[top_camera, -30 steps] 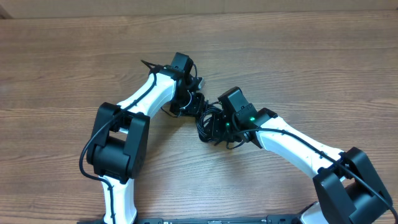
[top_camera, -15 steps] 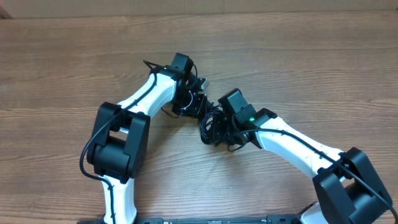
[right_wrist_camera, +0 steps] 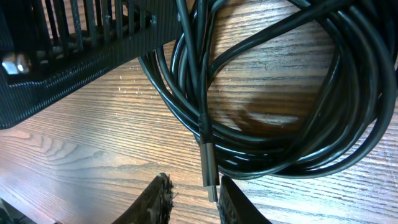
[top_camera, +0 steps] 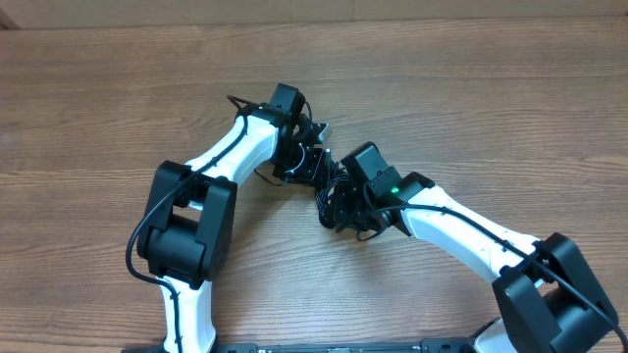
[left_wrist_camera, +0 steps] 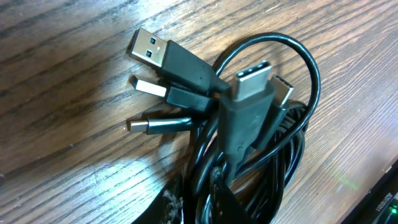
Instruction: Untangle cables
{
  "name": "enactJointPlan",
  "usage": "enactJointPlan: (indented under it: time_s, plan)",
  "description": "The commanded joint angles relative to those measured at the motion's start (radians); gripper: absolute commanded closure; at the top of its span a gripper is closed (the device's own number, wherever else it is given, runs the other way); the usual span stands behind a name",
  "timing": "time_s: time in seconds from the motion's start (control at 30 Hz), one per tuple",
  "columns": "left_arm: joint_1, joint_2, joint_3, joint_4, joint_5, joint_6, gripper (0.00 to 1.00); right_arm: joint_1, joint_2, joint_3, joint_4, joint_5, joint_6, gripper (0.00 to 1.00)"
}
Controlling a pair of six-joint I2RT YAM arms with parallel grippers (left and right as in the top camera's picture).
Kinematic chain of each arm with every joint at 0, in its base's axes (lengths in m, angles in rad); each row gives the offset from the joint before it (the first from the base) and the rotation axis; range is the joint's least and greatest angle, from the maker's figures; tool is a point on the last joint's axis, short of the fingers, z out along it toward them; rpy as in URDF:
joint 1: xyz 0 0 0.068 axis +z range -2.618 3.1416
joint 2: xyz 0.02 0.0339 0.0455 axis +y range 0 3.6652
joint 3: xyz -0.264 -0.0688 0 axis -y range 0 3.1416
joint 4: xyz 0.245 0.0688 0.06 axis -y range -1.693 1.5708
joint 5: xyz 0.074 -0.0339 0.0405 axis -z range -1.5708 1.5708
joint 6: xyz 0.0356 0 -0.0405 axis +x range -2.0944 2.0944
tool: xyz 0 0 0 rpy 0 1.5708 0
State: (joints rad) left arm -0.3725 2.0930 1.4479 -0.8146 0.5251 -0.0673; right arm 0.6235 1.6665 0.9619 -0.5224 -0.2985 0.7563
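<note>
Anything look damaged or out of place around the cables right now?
Nothing looks damaged. The cables lie in one knotted coil on the table, and several plug ends stick out of it at different angles.

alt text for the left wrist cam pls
Close-up of a bundle of black cables looped on a wooden table. Five plug ends stick out of it: a USB-A plug upper left, two smaller plugs below it, and two flat grey-tipped plugs lying over the loops.
</note>
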Motion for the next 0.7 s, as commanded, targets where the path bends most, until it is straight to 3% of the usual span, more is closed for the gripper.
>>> enactJointPlan:
  time_s: [0.0,0.17,0.23,0.3,0.47,0.67]
  plan:
    - [0.001,0.013,-0.006,-0.008,0.026,0.015,0.84,0.006,0.018,-0.007,0.000,0.014,0.007,0.75]
    - [-0.014,0.013,-0.006,-0.007,0.025,0.014,0.89,0.006,0.069,-0.007,0.018,0.010,0.029,0.75]
    - [-0.015,0.013,-0.006,-0.006,0.020,0.015,0.96,0.006,0.069,-0.007,0.040,0.010,0.029,0.87]
    - [-0.014,0.013,-0.006,-0.007,0.018,0.015,0.96,0.006,0.069,-0.007,0.056,0.010,0.029,0.96]
    - [-0.013,0.013,-0.006,-0.024,0.036,0.093,0.96,-0.003,0.069,-0.007,0.125,0.011,0.029,0.96]
    - [0.011,0.012,0.007,-0.077,0.239,0.279,0.96,-0.071,0.069,-0.007,0.151,0.010,0.029,0.96]
